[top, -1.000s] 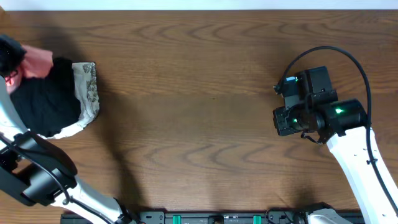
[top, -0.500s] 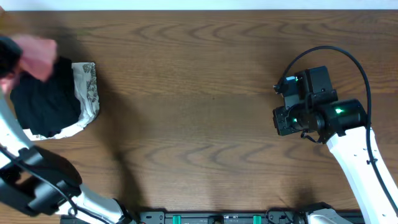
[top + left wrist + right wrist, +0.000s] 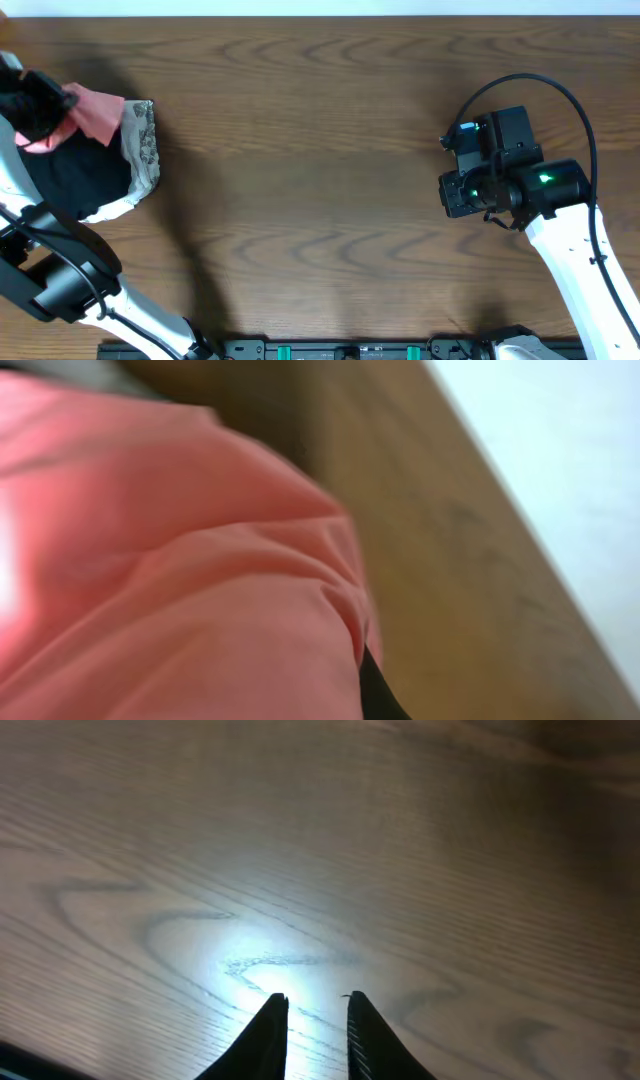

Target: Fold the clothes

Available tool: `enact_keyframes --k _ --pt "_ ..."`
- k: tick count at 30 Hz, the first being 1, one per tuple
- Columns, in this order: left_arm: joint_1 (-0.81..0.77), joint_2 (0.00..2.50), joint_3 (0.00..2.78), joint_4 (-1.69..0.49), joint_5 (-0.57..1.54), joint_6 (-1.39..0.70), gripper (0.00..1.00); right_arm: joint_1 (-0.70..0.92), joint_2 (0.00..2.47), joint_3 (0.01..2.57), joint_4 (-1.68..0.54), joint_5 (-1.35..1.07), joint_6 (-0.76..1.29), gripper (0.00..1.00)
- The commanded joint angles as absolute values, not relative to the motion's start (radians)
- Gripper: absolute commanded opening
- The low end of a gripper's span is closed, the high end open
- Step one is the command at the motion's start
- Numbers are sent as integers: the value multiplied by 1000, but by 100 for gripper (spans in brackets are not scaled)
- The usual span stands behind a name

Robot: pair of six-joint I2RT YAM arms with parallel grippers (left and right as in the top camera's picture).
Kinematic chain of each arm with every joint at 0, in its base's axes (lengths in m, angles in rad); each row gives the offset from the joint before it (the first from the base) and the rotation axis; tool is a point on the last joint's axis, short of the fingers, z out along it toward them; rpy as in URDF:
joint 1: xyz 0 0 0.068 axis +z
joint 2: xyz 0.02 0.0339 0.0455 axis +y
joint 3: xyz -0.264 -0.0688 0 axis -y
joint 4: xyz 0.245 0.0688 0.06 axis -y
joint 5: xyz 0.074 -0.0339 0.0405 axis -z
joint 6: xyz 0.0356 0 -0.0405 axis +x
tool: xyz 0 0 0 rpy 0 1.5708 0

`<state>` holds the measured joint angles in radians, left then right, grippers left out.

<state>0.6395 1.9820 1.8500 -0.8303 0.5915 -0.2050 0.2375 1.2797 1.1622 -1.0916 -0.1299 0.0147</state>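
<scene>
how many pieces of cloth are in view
3, all far left: pink T-shirt on top, black garment under it, patterned white cloth at their right. Others may be hidden.

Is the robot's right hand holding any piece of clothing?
No, the right hand hangs above the wooden table with nothing between its fingers.

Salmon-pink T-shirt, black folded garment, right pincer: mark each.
salmon-pink thin T-shirt (image 3: 100, 113), overhead view, bunched fold
black folded garment (image 3: 80, 175), overhead view, flat middle
right pincer (image 3: 316, 998), right wrist view, between fingertips
</scene>
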Motion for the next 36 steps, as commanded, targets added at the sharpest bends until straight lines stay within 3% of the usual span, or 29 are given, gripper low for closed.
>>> enact_keyframes --k 1,10,17,28,36 --pt "637 1925 1855 -804 799 -184 6 232 1270 1166 -1089 -164 -5 20" --pt "624 1835 1855 -752 1069 -84 6 233 1270 1166 -1024 -241 -39 20" --pt "532 1837 1855 -899 1017 38 6 232 1270 1166 -1036 -241 -39 20" --pt "152 1837 1855 -1069 724 162 6 232 1270 1166 -1037 -240 -39 20" --pt "-189 1837 1855 -932 698 92 6 232 1270 1166 -1040 -240 -39 20"
